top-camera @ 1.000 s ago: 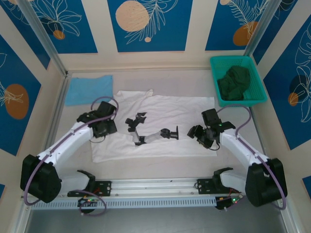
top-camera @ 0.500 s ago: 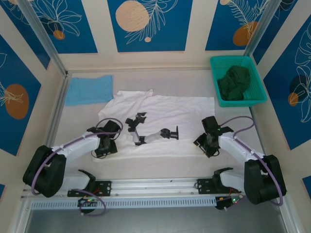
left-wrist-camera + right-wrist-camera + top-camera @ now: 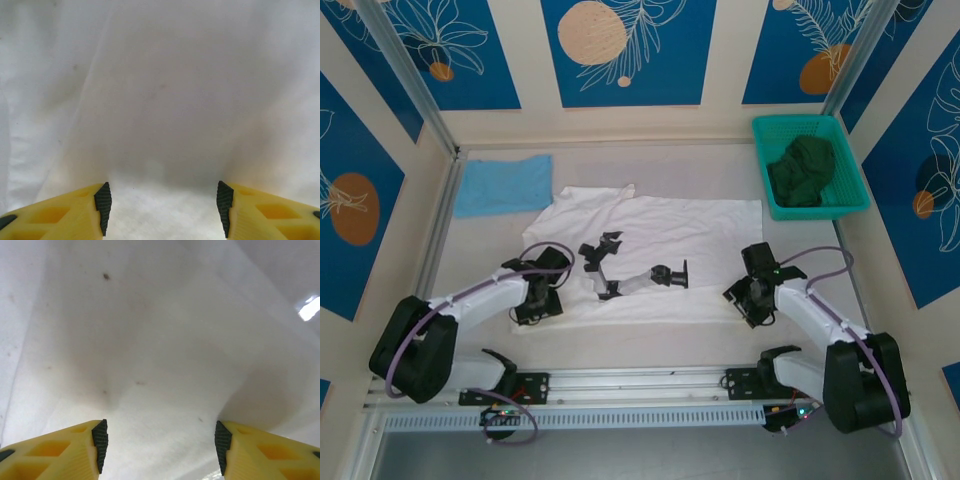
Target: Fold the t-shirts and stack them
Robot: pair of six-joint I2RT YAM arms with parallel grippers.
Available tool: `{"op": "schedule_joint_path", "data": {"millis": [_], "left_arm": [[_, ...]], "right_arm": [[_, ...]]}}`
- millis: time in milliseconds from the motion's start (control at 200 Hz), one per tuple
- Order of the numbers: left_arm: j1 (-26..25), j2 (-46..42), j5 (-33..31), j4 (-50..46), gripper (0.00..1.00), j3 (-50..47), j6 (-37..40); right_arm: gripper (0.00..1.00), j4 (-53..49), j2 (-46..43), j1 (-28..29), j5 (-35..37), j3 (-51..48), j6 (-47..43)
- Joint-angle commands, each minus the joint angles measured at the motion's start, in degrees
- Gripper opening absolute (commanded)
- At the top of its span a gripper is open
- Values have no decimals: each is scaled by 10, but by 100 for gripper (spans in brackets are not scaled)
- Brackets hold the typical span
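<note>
Where the left hand (image 3: 163, 207) gapes, the white t-shirt (image 3: 165, 100) lies beneath.

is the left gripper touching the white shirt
Cannot tell. The left wrist view shows the left gripper open right over the white shirt, but neither contact nor a gap is plain.

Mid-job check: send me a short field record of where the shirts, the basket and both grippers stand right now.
white t-shirt: spread flat at centre, black prints facing up, not yet folded
light-blue t-shirt: flat rectangle at far left, by the white shirt's far-left corner
basket: green, far right corner, dark green cloth inside
left gripper: open, low over the white shirt's near-left edge
right gripper: open, low over its near-right edge
stack: none yet
</note>
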Motion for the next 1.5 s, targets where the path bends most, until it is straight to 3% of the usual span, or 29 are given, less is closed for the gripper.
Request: {"op": "schedule_joint_path", "data": {"millis": [0, 45, 80, 130, 185, 245, 350, 510, 660, 885, 1180, 1495], "left_arm": [[-6, 5, 17, -74, 62, 71, 15], [-8, 10, 24, -88, 58, 106, 36], [-10, 12, 28, -101, 54, 127, 44], [-9, 18, 31, -130, 45, 152, 43], [-10, 21, 47, -145, 38, 163, 50], [-8, 27, 57, -160, 33, 169, 52], [-8, 45, 59, -149, 26, 143, 68], [-8, 96, 57, -113, 24, 113, 82], [-1, 148, 17, -107, 26, 106, 91], [2, 210, 32, -100, 28, 77, 67], [-17, 203, 87, -144, 30, 74, 25], [-87, 188, 110, -172, 30, 78, -47]], "right_arm": [[62, -54, -39, -2, -16, 44, -57], [62, -41, -47, -1, -42, 54, -77], [56, -42, -47, -4, -55, 62, -76], [41, -50, -34, -6, -78, 72, -67], [16, -49, -8, -7, -118, 81, -65], [9, -47, 25, -3, -162, 86, -63], [8, -34, 75, 11, -191, 91, -67], [8, -12, 115, 18, -214, 71, -24], [8, 6, 132, 22, -178, 52, 2], [7, -46, 197, 20, -148, 59, 22], [11, -105, 235, 16, -165, 97, 39], [16, -111, 228, 22, -195, 86, 54]]}}
